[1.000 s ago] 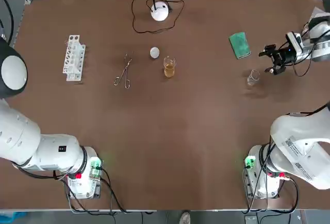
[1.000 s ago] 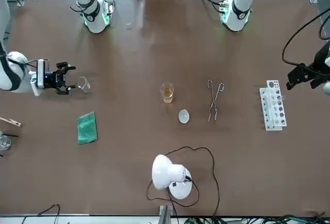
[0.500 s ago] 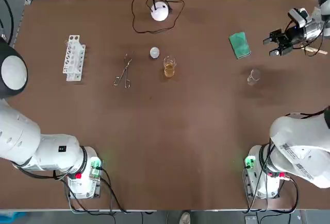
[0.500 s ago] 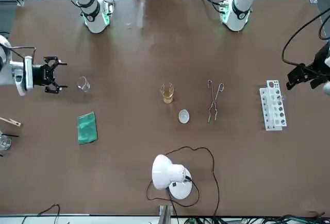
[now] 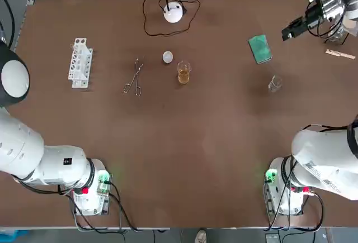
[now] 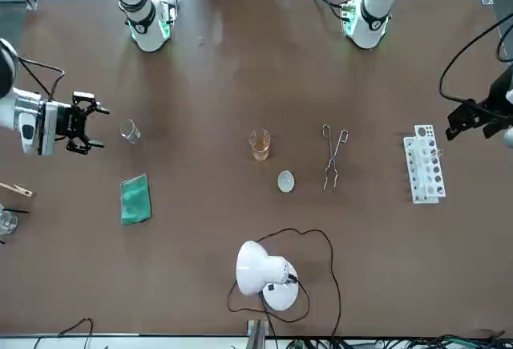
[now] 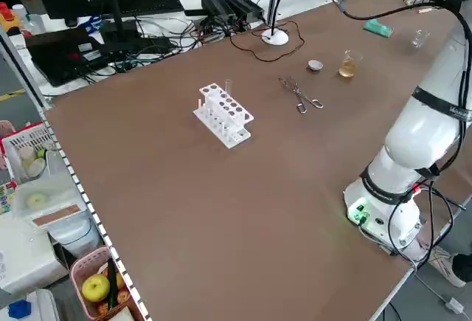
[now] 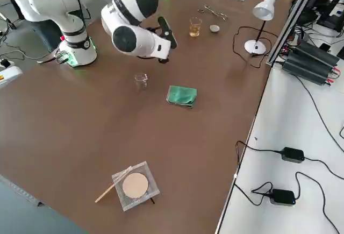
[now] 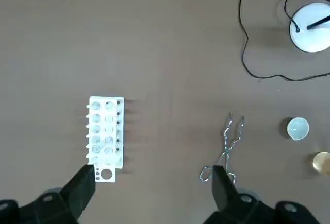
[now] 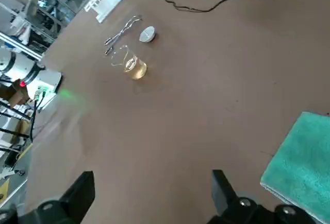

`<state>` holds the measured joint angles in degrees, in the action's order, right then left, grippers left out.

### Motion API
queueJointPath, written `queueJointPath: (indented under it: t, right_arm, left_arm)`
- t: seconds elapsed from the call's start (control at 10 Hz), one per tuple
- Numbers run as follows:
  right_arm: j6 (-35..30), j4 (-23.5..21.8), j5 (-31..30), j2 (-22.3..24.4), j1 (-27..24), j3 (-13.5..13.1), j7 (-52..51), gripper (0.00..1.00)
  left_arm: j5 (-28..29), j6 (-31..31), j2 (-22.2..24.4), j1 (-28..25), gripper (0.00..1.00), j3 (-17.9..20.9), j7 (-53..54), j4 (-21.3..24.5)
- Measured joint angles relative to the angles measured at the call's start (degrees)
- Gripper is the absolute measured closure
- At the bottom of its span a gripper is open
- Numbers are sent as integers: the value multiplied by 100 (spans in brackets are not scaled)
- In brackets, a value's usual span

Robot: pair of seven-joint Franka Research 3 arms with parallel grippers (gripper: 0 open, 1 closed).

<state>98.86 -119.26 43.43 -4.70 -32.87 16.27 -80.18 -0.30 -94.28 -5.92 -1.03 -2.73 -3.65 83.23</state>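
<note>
While both arms hung above the counter (image 5: 184, 142), neither claw had hold of anything.

Left claw (image 9: 153, 175): fingers spread wide, nothing between them. It was raised over the counter's left part, apparently to stay clear of the glassware. Just to this claw's right and below it, the white test-tube rack (image 5: 80, 62) stood upright on its base, wells facing up. Whether any well was filled cannot be told.

Farther to that claw's right, the metal tongs (image 5: 133, 77) lay flat with their tips apart. Next came the round white cap (image 5: 168, 57), then the amber beaker (image 5: 183, 72), standing upright with yellow-brown liquid in its lower part.

Right claw (image 5: 293, 29): fingers likewise wide apart and bare, raised over the counter's far right part. The green cloth (image 5: 259, 48) lay folded flat near this claw, on its left side. The empty beaker (image 5: 274, 83) stood upright near it, on the side toward the arm's base, clear glass with nothing seen inside. Neither touched the claw.
</note>
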Motion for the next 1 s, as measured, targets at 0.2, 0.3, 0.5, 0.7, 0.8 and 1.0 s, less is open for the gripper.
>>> queueJointPath:
  t: [0.2, 0.3, 0.5, 0.7, 0.8, 1.0]
  right_arm:
    - [59, 336, -230, 246, 357, 9, 1026, 0]
    - [59, 526, -389, 285, 525, 11, 1491, 0]
    - [34, 977, -874, 292, 889, 16, 2657, 0]
    - [-66, 1432, -1266, 297, 1311, 24, 3834, 0]
    - [-87, 1586, -1507, 298, 1523, 23, 4406, 0]
    - [-326, 1927, -2025, 298, 2014, 13, 5829, 0]
  left_arm:
    - [0, 0, 0, -1, 0, 0, 0, 0]
    - [0, 0, 0, 0, 0, -1, 0, 0]
    - [0, 0, 0, -3, 0, 1, 0, 0]
    - [0, 0, 0, -2, 0, 2, 0, 0]
    - [0, 0, 0, 1, 0, 0, 0, 0]
    - [0, 0, 0, -1, 0, 0, 0, 0]
